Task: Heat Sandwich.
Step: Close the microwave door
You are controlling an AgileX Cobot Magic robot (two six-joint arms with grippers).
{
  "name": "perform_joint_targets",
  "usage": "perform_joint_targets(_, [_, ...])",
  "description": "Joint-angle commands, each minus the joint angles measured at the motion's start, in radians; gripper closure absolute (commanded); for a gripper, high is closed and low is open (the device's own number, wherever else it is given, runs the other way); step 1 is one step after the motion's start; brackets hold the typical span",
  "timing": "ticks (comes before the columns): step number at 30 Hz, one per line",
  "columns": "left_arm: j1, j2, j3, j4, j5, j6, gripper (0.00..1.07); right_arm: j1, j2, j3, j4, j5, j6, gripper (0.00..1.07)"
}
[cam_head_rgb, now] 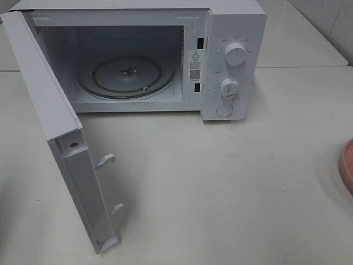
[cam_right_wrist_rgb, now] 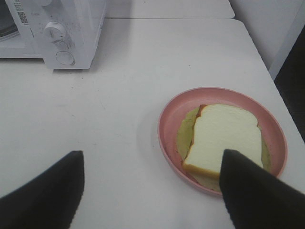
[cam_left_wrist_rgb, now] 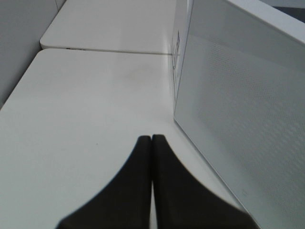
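Observation:
The sandwich (cam_right_wrist_rgb: 224, 136), white bread with a tan crust and pale filling, lies on a round pink plate (cam_right_wrist_rgb: 166, 119) on the white table. My right gripper (cam_right_wrist_rgb: 151, 164) hovers open above the table just short of the plate, with one finger (cam_right_wrist_rgb: 238, 176) over the sandwich's near corner and nothing between the fingers. The white microwave (cam_head_rgb: 231, 61) stands at the back with its door (cam_head_rgb: 60, 127) swung wide open and the glass turntable (cam_head_rgb: 126, 74) bare. My left gripper (cam_left_wrist_rgb: 151, 139) is shut on nothing, low over the table beside the door's outer face (cam_left_wrist_rgb: 238, 105).
In the high view only a sliver of the pink plate (cam_head_rgb: 347, 165) shows at the right edge, and neither arm appears. The microwave's knobs (cam_head_rgb: 235, 54) face front. The table's right edge (cam_right_wrist_rgb: 257, 52) drops off beyond the plate.

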Motion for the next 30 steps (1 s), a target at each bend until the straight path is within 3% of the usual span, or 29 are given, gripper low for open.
perform_joint_targets(1, [-0.006, 0.059, 0.046, -0.004, -0.202, -0.003, 1.07, -0.008, -0.029, 0.002, -0.001, -0.010, -0.010, 0.32])
perform_joint_targets(7, [-0.006, 0.203, 0.066, 0.015, -0.388, -0.003, 1.07, -0.008, -0.029, 0.002, -0.001, -0.010, -0.010, 0.32])
perform_joint_targets(14, [-0.006, 0.402, 0.066, 0.139, -0.580, -0.028, 1.07, -0.008, -0.029, 0.002, -0.001, -0.010, -0.010, 0.32])
perform_joint_targets(22, [-0.006, 0.583, 0.049, 0.287, -0.780, -0.150, 1.07, -0.008, -0.029, 0.002, -0.001, -0.010, -0.010, 0.32])
perform_joint_targets(30, [-0.006, 0.707, -0.009, 0.422, -0.849, -0.224, 1.07, -0.008, -0.029, 0.002, -0.001, -0.010, -0.010, 0.32])
